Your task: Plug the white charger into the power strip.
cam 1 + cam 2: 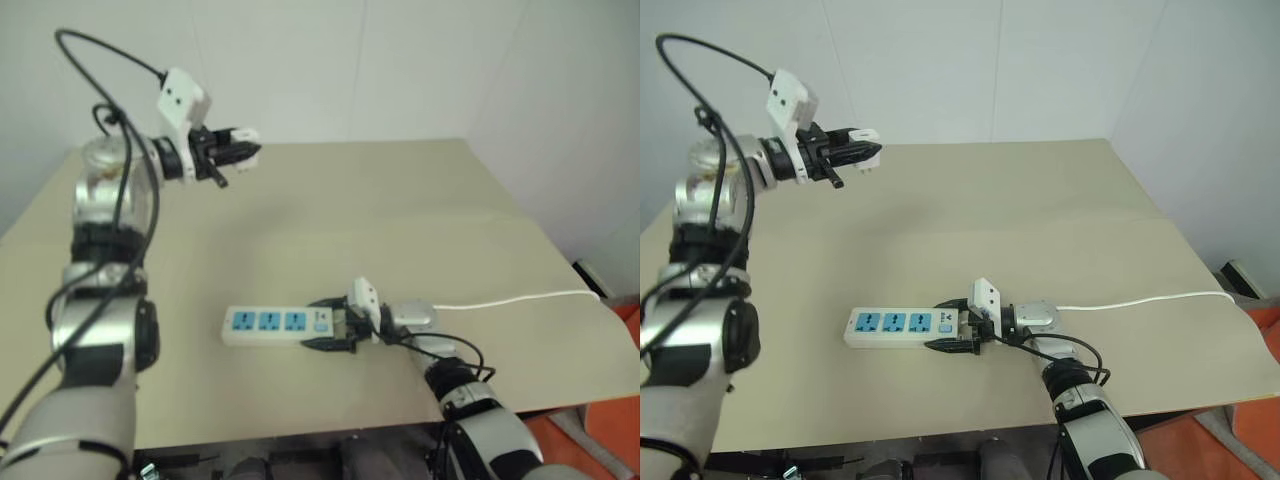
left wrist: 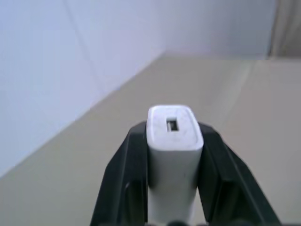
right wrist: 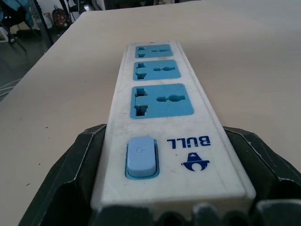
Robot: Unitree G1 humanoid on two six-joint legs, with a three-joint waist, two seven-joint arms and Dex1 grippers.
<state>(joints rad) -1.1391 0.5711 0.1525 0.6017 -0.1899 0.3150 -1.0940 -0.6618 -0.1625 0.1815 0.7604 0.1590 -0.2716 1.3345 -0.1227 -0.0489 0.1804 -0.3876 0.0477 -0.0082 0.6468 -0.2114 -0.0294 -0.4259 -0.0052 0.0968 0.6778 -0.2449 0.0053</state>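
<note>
The small white boxy charger [image 2: 171, 155] is being held clenched between the black fingers of the left end effector [image 1: 862, 150], raised level above the far left part of the beige worktop [image 1: 400, 220]. The long white power strip with three blue socket panels [image 1: 275, 325] is lying flat near the worktop's front edge, its switch end being gripped by the right end effector [image 1: 335, 325]; its thin white cord [image 1: 520, 298] is trailing rightward.
</note>
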